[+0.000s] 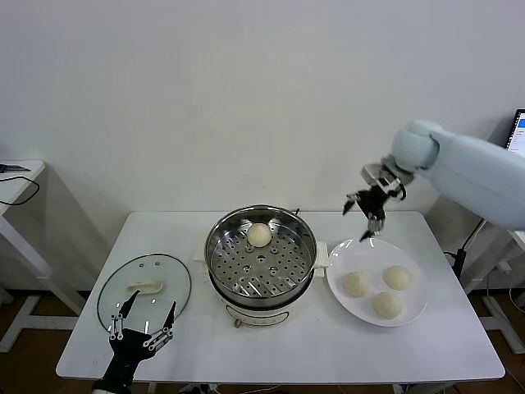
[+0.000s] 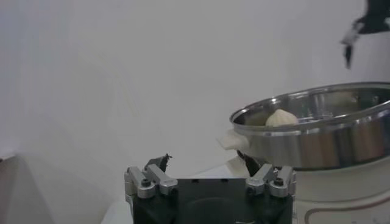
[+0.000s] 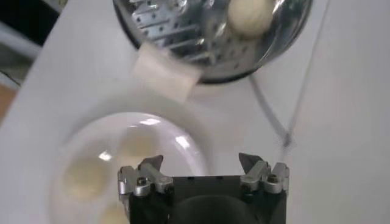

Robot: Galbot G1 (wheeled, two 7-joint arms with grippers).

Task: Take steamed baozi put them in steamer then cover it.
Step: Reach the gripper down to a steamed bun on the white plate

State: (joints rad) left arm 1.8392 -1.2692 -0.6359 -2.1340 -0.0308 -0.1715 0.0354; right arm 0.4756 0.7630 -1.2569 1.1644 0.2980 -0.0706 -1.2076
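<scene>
Bench [image 1: 279, 345] white, carries all. Steamer [image 1: 261, 289] at centre, one baozi [image 1: 259, 235] on perforated tray, far side. Cover [image 1: 144, 286] flat on bench, robot's left of steamer; glass, likely heavy and fragile, take by white handle. Plate [image 1: 414, 308] on right, holds three baozi [image 1: 355, 284]. Buns likely soft, light, easily dented: grip sides gently. Right gripper [image 1: 371, 215] above plate's far edge, jaws wide, empty. Left gripper [image 1: 141, 327] raised near cover, jaws wide, empty.
</scene>
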